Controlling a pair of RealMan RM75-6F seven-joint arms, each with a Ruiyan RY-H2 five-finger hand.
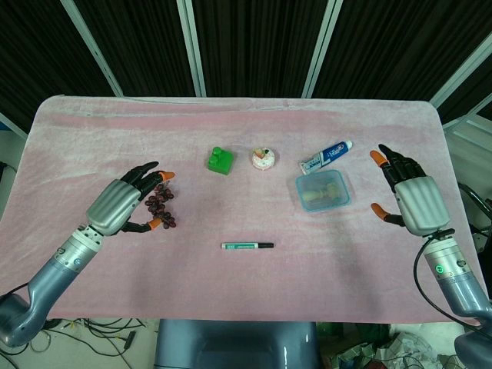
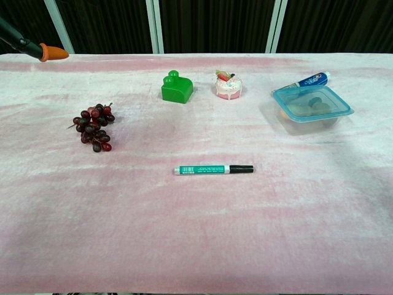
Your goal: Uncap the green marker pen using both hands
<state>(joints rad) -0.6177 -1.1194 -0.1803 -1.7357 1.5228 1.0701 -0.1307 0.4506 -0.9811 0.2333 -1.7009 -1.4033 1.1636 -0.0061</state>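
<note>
Near tabletop [image 1: 231, 300] centre: green marker pen [image 1: 247, 246] lies capped, untouched. Left hand [image 1: 123, 204] and right hand [image 1: 411, 198] flank it, fingers spread, empty. Reach pending; next, close in on both ends

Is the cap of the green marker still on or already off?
On. The green marker lies flat with its black cap seated; neither hand touches it.

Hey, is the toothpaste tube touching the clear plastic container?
Cannot tell. In the head view the toothpaste tube ends right at the container rim with no clear gap; in the chest view the container hides the tube's near end.
</note>
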